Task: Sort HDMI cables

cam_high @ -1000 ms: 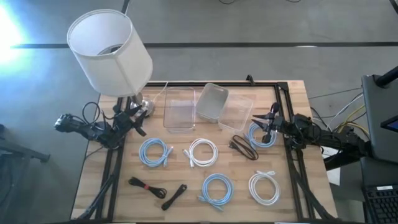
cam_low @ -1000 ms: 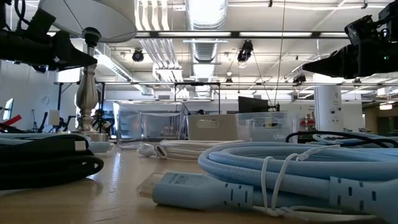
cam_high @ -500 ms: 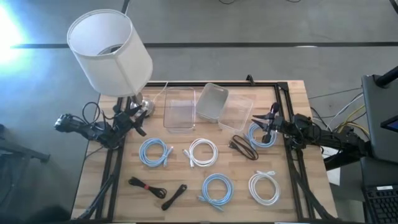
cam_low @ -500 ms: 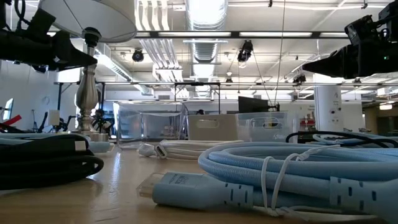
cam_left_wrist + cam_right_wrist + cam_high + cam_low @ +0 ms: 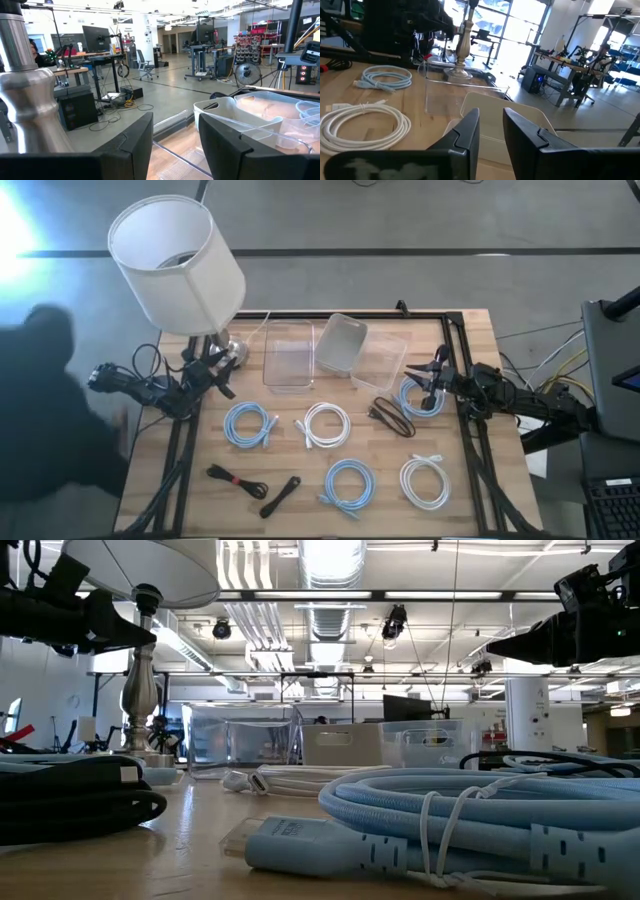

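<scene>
The right end effector [image 5: 432,372] hangs over the right side of the desk [image 5: 470,330], and a blue coil [image 5: 421,396] lies right under it and a bit toward the front. That is the cable it is nearest to. In the right wrist view its two fingers [image 5: 470,131] stand a little apart with nothing between them. The coil is round, so it has no long side; the fingers could pinch its ring at any spot.

Just beside that coil, toward the middle, lies a black bundle [image 5: 393,417]. It is long and thin, and it slants from the back left to the front right. A grab for it would go best across its thin side.

The three clear tubs [image 5: 335,352] stand at the back of the desk, behind and to the left of the right end effector, quite near it.

The left end effector [image 5: 214,372] waits at the left edge by the lamp [image 5: 175,260]. Its fingers [image 5: 132,145] are spread and hold nothing. Another blue coil [image 5: 248,424] is the closest cable to it, lying to the front and toward the middle.

More cables sit nearer the front: white coils [image 5: 326,424], a third blue coil [image 5: 349,484], and two more black bundles [image 5: 237,479].

My guess is the right arm goes first, since its coil is right below it.
</scene>
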